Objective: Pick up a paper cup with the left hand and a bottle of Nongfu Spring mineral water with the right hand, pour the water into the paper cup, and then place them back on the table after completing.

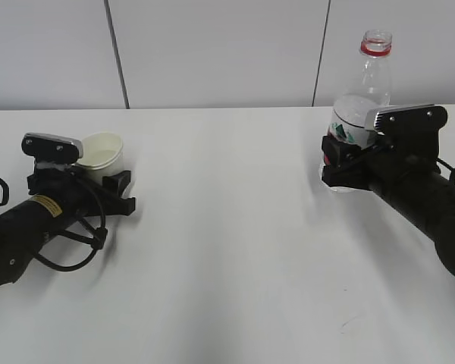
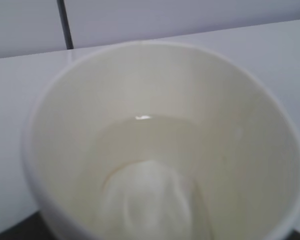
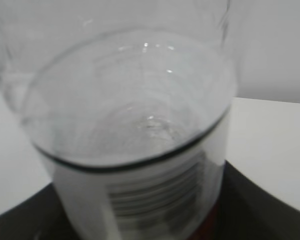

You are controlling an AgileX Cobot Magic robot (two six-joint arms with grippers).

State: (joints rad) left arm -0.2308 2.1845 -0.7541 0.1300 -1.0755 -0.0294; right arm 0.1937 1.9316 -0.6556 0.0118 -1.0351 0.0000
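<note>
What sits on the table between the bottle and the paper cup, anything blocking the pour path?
Nothing visible. The stretch of white table between the bottle, at the right pincer, and the paper cup, at the left pincer, is bare. The bottle's cap is off.

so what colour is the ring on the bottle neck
Red, on the bottle neck; clearest in the exterior view.

Pale grey wall panels (image 1: pixel 212 53) w/ dark vertical seams (image 1: pixel 116 53).
</note>
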